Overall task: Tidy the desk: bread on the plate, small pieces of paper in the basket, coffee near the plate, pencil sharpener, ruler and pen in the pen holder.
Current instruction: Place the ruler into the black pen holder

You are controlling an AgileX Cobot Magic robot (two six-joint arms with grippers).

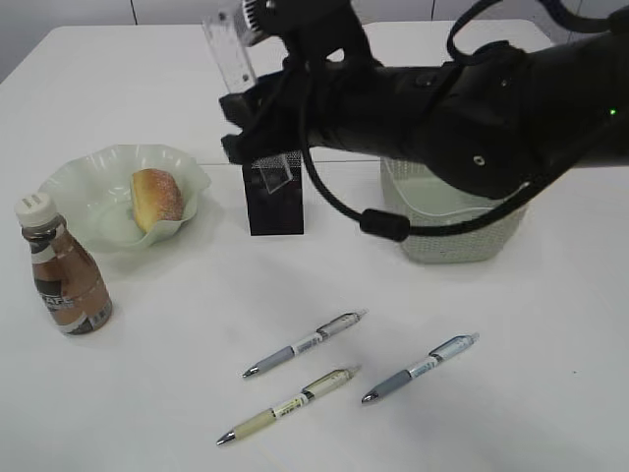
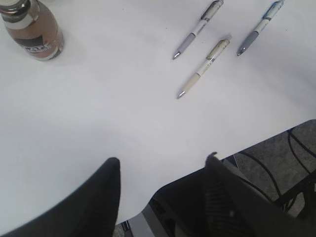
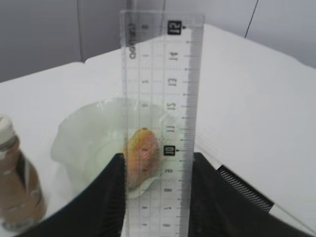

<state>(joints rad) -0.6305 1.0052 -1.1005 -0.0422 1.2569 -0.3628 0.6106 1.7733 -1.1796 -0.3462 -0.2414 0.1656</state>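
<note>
Now we have the right gripper [image 3: 155, 197] clenched on the ruler [image 3: 160, 98], which stands upright between its two black fingers, top end rising well above them. Directly beneath this pincer sits the pen holder [image 1: 275, 202], and the ruler's clear lower end hangs in front of it. Beyond the pincer, seen through the clear plastic, lies the bread [image 1: 157, 197] in the plate [image 1: 88, 182], with the coffee [image 1: 64, 275] just beside that plate.

We judge the ruler light, stiff and slick: a flat strip that could slide or swivel between the pads, so a hold across the flat faces low on its length, as here, suits it, and it should drop straight rather than tip against the mesh rim.

Over on the other side, the left gripper [image 2: 163, 163] hangs released, jaws apart over bare desk [image 2: 123, 108] at the table edge, gripping nothing. Ahead of it lie three pens [image 2: 205, 66], waiting their turn
</note>
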